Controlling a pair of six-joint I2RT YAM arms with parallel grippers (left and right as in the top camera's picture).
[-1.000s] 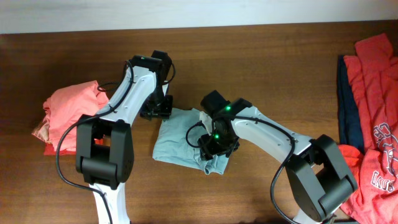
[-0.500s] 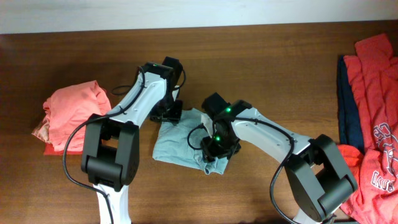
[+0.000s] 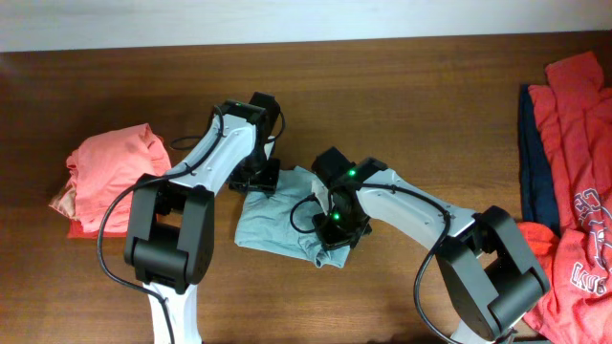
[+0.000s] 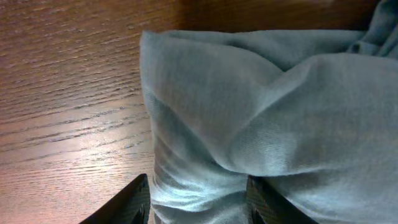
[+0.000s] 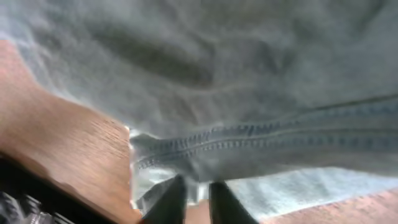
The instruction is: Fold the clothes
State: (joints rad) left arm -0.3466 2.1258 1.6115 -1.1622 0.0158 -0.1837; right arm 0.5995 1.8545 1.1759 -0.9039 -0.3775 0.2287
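Observation:
A pale grey-blue T-shirt [image 3: 277, 222] lies folded into a small rectangle at the table's middle. My left gripper [image 3: 256, 178] is at its far left corner. In the left wrist view the left gripper [image 4: 199, 200] stands open, its dark fingers [image 4: 130, 202] astride a bunched fold of the shirt [image 4: 249, 106]. My right gripper [image 3: 337, 231] is at the shirt's near right corner. In the right wrist view the right gripper [image 5: 198, 190] has its fingers [image 5: 173, 196] close together, not yet pinching, just below the stitched hem [image 5: 261, 140].
A folded coral-red shirt [image 3: 110, 172] lies at the left. Loose clothes are heaped at the right edge: coral-red [image 3: 579, 134], navy [image 3: 535, 186] and a white-printed coral one [image 3: 585, 258]. The table's back edge meets a white wall [image 3: 306, 19].
The left arm shifted slightly right at the shirt's far left corner. The right gripper's jaws narrowed beside the hem at the near right corner.

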